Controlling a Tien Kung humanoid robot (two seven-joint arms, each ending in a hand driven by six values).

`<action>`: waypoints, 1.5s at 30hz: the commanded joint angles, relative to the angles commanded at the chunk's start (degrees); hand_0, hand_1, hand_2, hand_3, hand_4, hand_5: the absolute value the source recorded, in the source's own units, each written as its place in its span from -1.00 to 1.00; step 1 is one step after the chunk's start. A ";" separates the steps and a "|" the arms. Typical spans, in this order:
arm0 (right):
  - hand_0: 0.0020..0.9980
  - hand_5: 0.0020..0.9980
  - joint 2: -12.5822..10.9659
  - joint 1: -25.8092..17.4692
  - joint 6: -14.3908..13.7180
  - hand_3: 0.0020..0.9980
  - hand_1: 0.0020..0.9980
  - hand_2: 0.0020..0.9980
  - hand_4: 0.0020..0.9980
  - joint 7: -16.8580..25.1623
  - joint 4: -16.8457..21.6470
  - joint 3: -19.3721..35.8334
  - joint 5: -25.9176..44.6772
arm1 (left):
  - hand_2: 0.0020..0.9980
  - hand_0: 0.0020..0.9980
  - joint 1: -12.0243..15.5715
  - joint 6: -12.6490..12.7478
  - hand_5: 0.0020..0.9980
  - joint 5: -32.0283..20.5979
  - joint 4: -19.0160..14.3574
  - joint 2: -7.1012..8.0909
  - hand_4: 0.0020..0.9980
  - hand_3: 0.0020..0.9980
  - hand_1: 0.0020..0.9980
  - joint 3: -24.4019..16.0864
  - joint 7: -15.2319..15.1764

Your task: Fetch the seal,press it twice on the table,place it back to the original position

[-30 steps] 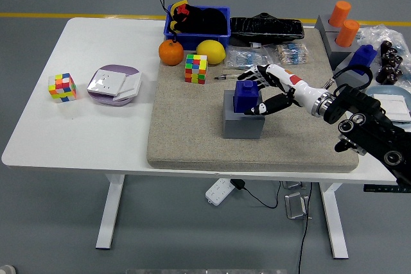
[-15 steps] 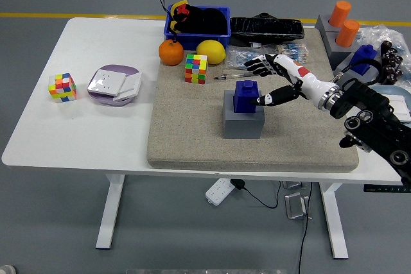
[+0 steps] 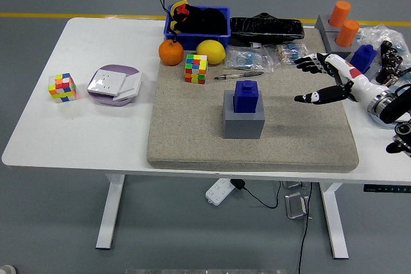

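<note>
White bench (image 3: 96,139), seen from the head view, carrying a beige felt mat (image 3: 192,133) over its right-hand part. Centre of mat: grey block (image 3: 243,126) with the blue seal (image 3: 247,97) standing upright on top of it; nothing touches the seal. Right hand (image 3: 321,80), white and black, hovers over the mat's right edge, well apart from the seal, fingers spread and thumb extended toward the seal, holding nothing. A second earlier the same hand was closed around the seal on its block; half a second earlier it had let go and only the thumb tip lay near the seal's side; it has since withdrawn to the right, while seal and block have stayed in place. Left hand is out of view.

Far edge of bench: blue bin (image 3: 198,30) with dark contents, and a black tray (image 3: 266,27) to its right. Grey stand (image 3: 334,42) at the far right bears two orange cylinders (image 3: 343,22); a second blue seal (image 3: 363,58) sits just beside it. Left part of bench: purple-and-white flat device (image 3: 114,85). Smaller items: yellow lemon (image 3: 210,51) and orange (image 3: 171,52) in front of the bin, clear packets (image 3: 250,59) behind the seal, one puzzle cube (image 3: 196,68) on the mat, another puzzle cube (image 3: 62,87) at the far left, and a pen (image 3: 237,76) lying between the packets and the grey block.
</note>
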 joint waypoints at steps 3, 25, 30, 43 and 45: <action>0.70 -0.86 -1.38 -2.47 -0.16 0.55 0.62 0.56 1.00 -0.17 -0.21 3.69 -0.91 | 0.48 0.59 -0.04 0.00 -0.10 0.10 -0.03 -0.01 0.26 0.53 0.49 -0.05 -0.02; 0.66 -0.58 -2.71 -14.92 2.36 0.50 0.59 0.55 0.92 -2.82 3.51 29.42 -2.01 | 0.48 0.59 -0.04 -0.02 -0.10 1.26 0.13 -0.01 0.26 0.53 0.49 -1.77 0.03; 0.66 -0.58 -1.78 -16.56 2.68 0.50 0.59 0.55 0.92 -3.53 4.88 33.24 -3.27 | 0.48 0.59 -0.14 -0.02 -0.10 1.22 0.21 -0.07 0.26 0.53 0.49 -1.86 0.01; 0.63 -0.53 -0.03 -18.72 3.02 0.44 0.53 0.51 0.87 -4.58 6.46 37.36 -2.93 | 0.48 0.59 -0.56 0.08 -0.10 1.40 0.25 0.10 0.25 0.53 0.49 -2.41 -0.10; 0.63 -0.53 0.07 -18.84 3.09 0.44 0.53 0.51 0.87 -4.71 6.76 37.42 -2.87 | 0.48 0.59 -0.59 0.04 -0.10 1.29 0.30 0.13 0.25 0.53 0.49 -2.28 -0.04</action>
